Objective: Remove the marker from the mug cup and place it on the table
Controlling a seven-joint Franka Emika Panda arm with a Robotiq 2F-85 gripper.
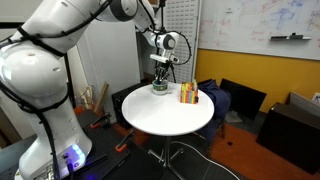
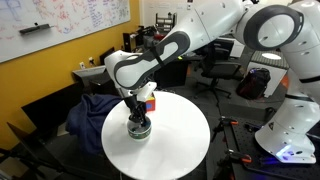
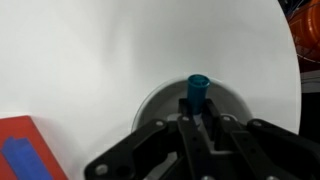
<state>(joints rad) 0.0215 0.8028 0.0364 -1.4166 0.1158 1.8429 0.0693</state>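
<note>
The black two-fingered Robotiq gripper [image 3: 197,115] is hanging over the small, squat, greenish mug cup with pale parts [image 3: 236,100]. Its fingers [image 3: 181,118] are standing narrow, one on each side of the short, thin, dark marker with a teal-blue tip [image 3: 196,84]. In the wrist view no gap is showing between fingers and marker, so I am judging them to be gripping it, though the contact itself is too small to confirm.

The marker is sitting inside the mug cup, directly between the fingers, with its tip showing just beyond the fingertips. Its long axis is running nearly upright, roughly along the fingers' own line. The coming move is hinging on that alignment. The lift would need to go straight up along the axis until the lower end is clearing the rim, and only then sideways.

In both exterior views the gripper [image 1: 160,76] [image 2: 137,112] is sitting right above the mug cup [image 1: 160,89] [image 2: 139,128], which is resting on the round white-topped table [image 1: 168,118] [image 2: 160,152].

Counting: one arm, one gripper, one marker, one mug cup. One red-yellow-orange striped upright bundle [image 1: 188,94] is standing near the fingers, apart from the cup. In the wrist view one red block with a blue patch [image 3: 22,150] is lying off to the fingers' side. It is that bundle.
</note>
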